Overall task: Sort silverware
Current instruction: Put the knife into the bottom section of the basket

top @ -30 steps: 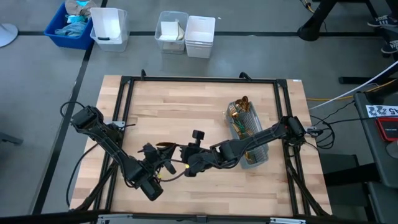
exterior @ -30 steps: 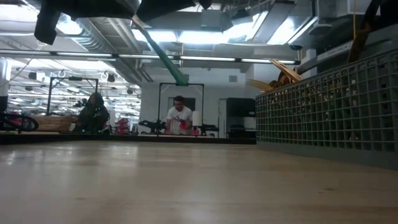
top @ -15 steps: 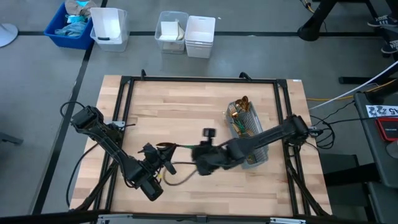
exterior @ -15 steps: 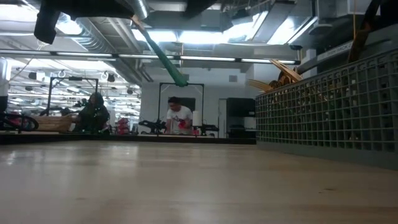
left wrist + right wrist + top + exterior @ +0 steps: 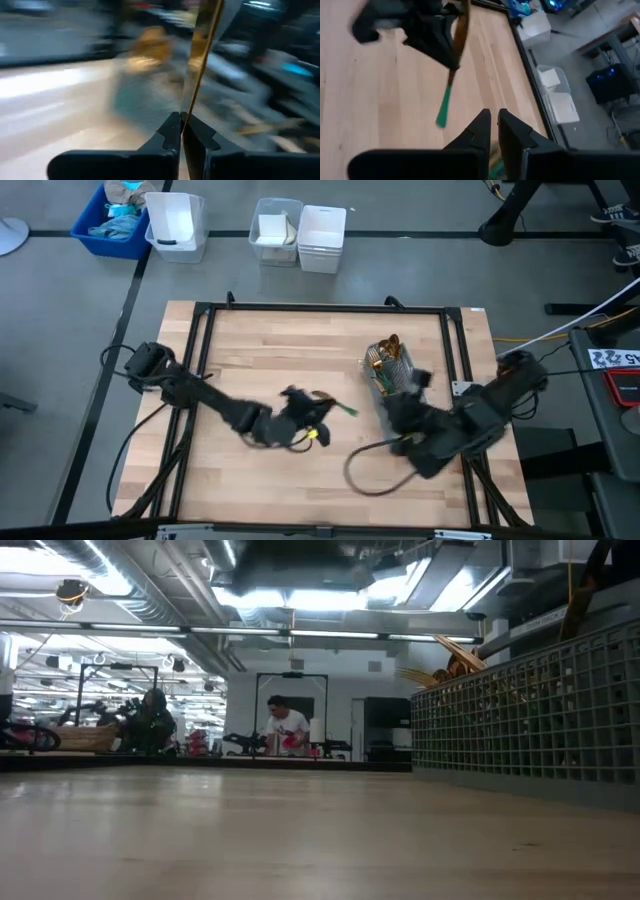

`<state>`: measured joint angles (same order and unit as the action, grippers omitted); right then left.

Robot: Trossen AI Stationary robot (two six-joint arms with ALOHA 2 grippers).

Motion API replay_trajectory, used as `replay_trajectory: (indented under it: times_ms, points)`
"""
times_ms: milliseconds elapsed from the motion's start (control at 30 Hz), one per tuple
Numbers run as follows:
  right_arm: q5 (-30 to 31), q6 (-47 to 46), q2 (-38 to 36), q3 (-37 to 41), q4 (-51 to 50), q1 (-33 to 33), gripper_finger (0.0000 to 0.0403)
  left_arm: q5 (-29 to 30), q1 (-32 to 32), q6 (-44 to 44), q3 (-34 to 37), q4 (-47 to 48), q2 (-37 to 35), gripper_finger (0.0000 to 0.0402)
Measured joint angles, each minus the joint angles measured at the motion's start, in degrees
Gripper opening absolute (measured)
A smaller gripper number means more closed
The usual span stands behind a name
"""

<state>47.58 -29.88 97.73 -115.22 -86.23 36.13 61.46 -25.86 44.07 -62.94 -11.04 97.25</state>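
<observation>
The left claw (image 5: 318, 412) pinches a knife (image 5: 454, 65), teal handle toward the caddy (image 5: 400, 385).

Grey floor (image 5: 60, 330), blue bin (image 5: 108, 215), white tubs (image 5: 300, 230), ceiling strip lights (image 5: 300, 600), seated person (image 5: 285, 730)

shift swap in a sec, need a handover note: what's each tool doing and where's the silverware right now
Left tool: shut on one piece of silverware, gold head, teal-green handle, held above the table near its middle.
Right tool: nearly closed, holding nothing, near the grey mesh caddy.
Other silverware: standing in the caddy, right side of table.
Done: one piece pulled out.
Left: place it and sort the rest; no sorted pieces on the table yet.
</observation>
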Motion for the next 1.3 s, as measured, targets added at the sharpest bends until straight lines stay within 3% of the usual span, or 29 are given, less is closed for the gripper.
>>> replay_trajectory:
  times_ms: [100,233,433,633,933,1100,1300]
  points:
    - [1.4,-7.3,-3.6,0.5,-3.7,3.4,0.0037,-14.3,4.1,-16.3,0.0,-15.4,0.0,0.0002]
    - [2.1,-10.1,-8.7,4.6,-3.7,9.3,0.0037,-22.6,7.4,-24.7,0.0,-25.9,0.0,0.0001]
    - [11.5,-19.8,-16.6,16.5,-3.9,18.3,0.0037,-26.5,11.9,-23.4,0.0,-28.8,1.2,0.0001]
    - [18.8,-33.3,-23.1,30.5,-3.8,21.3,0.0037,-33.6,15.0,-20.0,-2.7,-31.8,6.7,0.0002]
    - [18.1,-50.4,-27.2,45.5,-2.8,21.2,0.0037,-35.2,15.8,-27.1,-10.6,-30.5,15.7,0.0002]
    - [16.6,-52.5,-27.2,50.8,2.2,21.2,0.0037,-36.0,15.8,-30.8,-13.7,-23.9,19.0,0.0008]
    - [16.1,-52.5,-27.2,52.3,7.0,21.2,0.0037,-36.4,16.6,-32.3,-15.9,-23.6,22.7,0.0048]
